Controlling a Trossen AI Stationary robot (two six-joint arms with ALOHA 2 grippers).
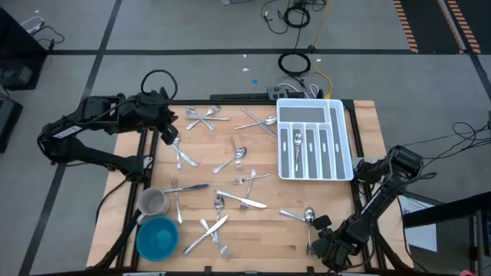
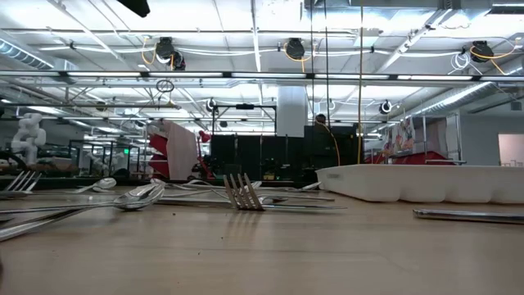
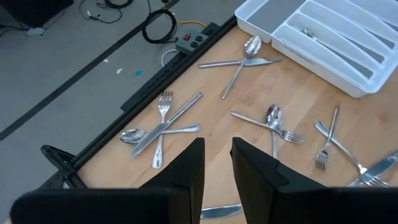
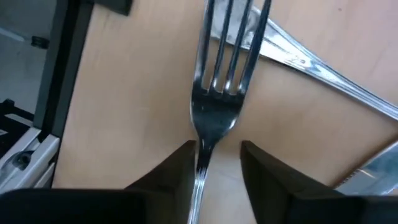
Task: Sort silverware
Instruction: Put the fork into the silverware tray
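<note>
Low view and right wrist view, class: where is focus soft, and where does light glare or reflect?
Low view: the fork standing mid-table is fairly crisp, the nearest wooden table surface blurs, and ceiling lights glare overhead. Right wrist view: the fork fills the picture, soft-edged, with bright reflections along its tines, its handle between the right gripper fingers.

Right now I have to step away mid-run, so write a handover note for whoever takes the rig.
Right gripper: at the table's near right corner, fingers straddling the neck of a fork lying on the wood; whether it is gripped yet is unclear.
Left gripper: hovering over the far left of the table, jaws slightly apart, holding nothing.
Done: a few pieces already lie in the white tray at far right.
Left: most of the silverware lies scattered across the table; a grey mug and blue bowl stand near left.
</note>
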